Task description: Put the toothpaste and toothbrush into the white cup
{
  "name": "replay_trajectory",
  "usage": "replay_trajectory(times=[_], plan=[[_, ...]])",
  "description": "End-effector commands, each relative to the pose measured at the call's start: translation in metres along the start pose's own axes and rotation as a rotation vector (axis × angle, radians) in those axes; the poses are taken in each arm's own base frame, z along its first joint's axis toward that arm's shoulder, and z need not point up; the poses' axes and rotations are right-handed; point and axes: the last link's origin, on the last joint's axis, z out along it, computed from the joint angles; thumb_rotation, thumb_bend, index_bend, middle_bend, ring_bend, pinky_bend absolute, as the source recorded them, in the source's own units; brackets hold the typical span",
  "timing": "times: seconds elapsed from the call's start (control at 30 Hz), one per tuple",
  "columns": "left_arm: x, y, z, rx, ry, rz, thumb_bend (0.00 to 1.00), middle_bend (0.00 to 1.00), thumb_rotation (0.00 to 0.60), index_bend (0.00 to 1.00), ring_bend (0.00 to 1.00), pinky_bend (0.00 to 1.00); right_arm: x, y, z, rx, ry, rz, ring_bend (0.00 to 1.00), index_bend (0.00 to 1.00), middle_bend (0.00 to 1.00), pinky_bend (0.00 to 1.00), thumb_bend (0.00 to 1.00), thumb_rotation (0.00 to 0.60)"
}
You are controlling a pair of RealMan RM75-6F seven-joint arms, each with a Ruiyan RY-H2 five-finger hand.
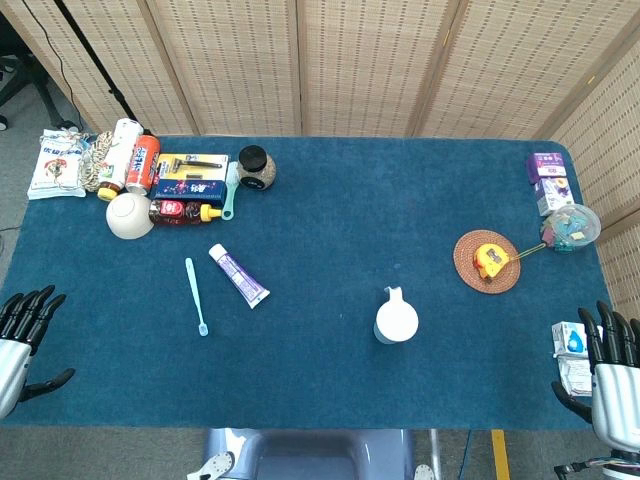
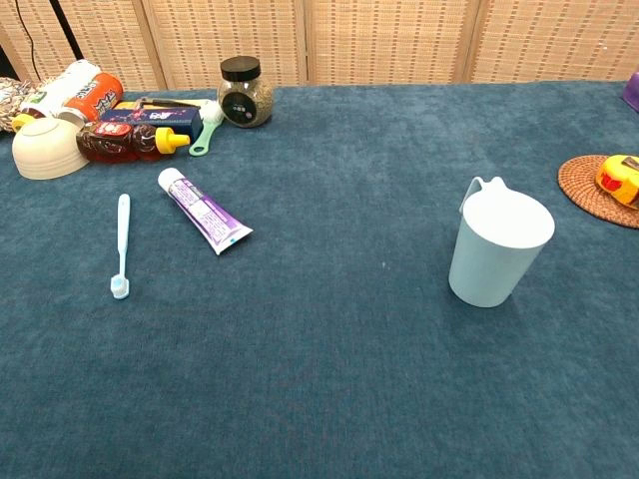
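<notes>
The white cup (image 1: 396, 319) (image 2: 496, 248) stands upright on the blue table, right of centre. A purple-and-white toothpaste tube (image 1: 238, 275) (image 2: 204, 211) lies flat at centre left, cap pointing to the far side. Just left of it lies a light blue toothbrush (image 1: 195, 295) (image 2: 121, 243), bristle end towards me. My left hand (image 1: 22, 330) hovers at the table's near left corner, fingers spread and holding nothing. At the near right corner my right hand (image 1: 612, 368) is also spread and holds nothing. Neither hand shows in the chest view.
Back left holds a cluster: white bowl (image 1: 129, 215), sauce bottle (image 1: 183, 211), jar with black lid (image 1: 255, 167), cans, boxes, a mint spoon. On the right sit a woven coaster (image 1: 487, 262) with a yellow tape measure, a clear tub (image 1: 571, 227), and small boxes (image 1: 571, 341) by my right hand.
</notes>
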Motion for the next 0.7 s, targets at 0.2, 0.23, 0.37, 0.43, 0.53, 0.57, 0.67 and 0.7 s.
replay_trajectory(times=[0.2,0.23,0.37,0.43,0.53,0.57,0.67,0.7], plan=[[-0.0007,-0.0005,0.0,0.003,-0.004,0.003,0.0,0.0,0.6,0.0,0.0,0.0,-0.0002,-0.0001,0.0,0.002,-0.003,0.002,0.0,0.0,0.0,0.0,0.0,0.6],[-0.0009,-0.0005,0.0001,0.004,-0.005,0.003,0.0,0.0,0.6,0.0,0.0,0.0,-0.0003,-0.0003,0.0001,0.003,-0.003,0.002,0.0,0.0,0.0,0.0,0.0,0.6],[-0.0026,0.0005,0.0009,0.0,-0.01,0.01,0.0,0.0,0.6,0.0,0.0,0.0,0.0004,-0.0009,0.0003,0.005,-0.002,0.008,0.0,0.0,0.0,0.0,0.0,0.6],[-0.004,0.0016,0.0017,-0.002,-0.015,0.014,0.0,0.0,0.6,0.0,0.0,0.0,0.0011,-0.0003,0.0004,0.004,0.001,0.008,0.0,0.0,0.0,0.0,0.0,0.6],[-0.0058,0.0032,0.0028,-0.005,-0.021,0.019,0.0,0.0,0.6,0.0,0.0,0.0,0.0018,0.0009,0.0007,0.001,0.001,0.016,0.0,0.0,0.0,0.0,0.0,0.6],[-0.006,0.0034,0.0029,-0.004,-0.022,0.019,0.0,0.0,0.6,0.0,0.0,0.0,0.0016,0.0009,0.0008,0.002,-0.002,0.021,0.0,0.0,0.0,0.0,0.0,0.6],[-0.005,0.0035,0.0019,-0.002,-0.019,0.017,0.0,0.0,0.6,0.0,0.0,0.0,-0.0001,0.0002,0.001,0.016,-0.028,0.048,0.0,0.0,0.0,0.0,0.0,0.6],[-0.0044,0.0033,0.0013,-0.001,-0.017,0.016,0.0,0.0,0.6,0.0,0.0,0.0,-0.0005,0.0002,0.0012,0.023,-0.035,0.052,0.0,0.0,0.0,0.0,0.0,0.6]])
